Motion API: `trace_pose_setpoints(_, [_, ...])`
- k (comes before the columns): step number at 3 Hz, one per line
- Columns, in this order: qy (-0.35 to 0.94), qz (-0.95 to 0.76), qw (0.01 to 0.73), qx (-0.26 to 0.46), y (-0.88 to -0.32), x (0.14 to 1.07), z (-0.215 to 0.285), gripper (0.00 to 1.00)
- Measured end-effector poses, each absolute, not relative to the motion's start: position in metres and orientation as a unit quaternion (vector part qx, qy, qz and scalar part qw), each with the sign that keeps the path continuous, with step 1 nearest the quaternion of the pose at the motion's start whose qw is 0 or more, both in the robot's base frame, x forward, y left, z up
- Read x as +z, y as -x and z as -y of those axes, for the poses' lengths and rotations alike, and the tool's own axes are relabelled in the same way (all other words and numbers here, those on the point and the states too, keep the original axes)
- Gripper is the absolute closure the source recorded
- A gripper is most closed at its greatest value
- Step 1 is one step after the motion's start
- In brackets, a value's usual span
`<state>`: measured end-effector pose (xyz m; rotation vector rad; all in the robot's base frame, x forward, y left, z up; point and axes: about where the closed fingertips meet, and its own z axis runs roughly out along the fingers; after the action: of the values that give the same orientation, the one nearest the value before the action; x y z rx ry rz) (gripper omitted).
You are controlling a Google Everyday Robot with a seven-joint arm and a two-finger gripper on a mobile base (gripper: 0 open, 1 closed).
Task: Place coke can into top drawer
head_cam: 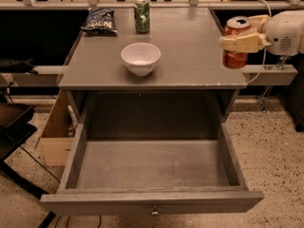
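Now the carry step: the cream-coloured gripper (240, 42) has its jaws clamped around the small red coke can with a silver top (236, 57), at the right edge of the grey surface (190, 56). The open grey wooden top drawer (142, 202) lies lower, left of the jaws. Next move likely: clear the surface's front lip, then descend. White bowl (140, 57), green can (141, 15) and dark chip bag (99, 20) sit well left of the jaws, out of the path.

Speckled terrazzo floor (280, 141), pale with dark flecks. Grey wooden table (190, 56) at centre. Dark recess behind, pale rail (57, 4) along far edge. Tan box (53, 141) on floor, left of table. Gripper (236, 34) over table's right edge.
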<state>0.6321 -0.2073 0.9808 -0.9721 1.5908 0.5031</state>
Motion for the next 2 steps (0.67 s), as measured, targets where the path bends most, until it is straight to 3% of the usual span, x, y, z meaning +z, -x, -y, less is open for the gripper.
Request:
trace_pose_setpoints(1, [0.421, -0.652, 0.57, 0.269, -0.5979, 0.9494, 0.2083, 1.0])
trace_pose_setpoints(2, [0.421, -0.652, 0.57, 0.269, -0.5979, 0.9494, 0.2083, 1.0])
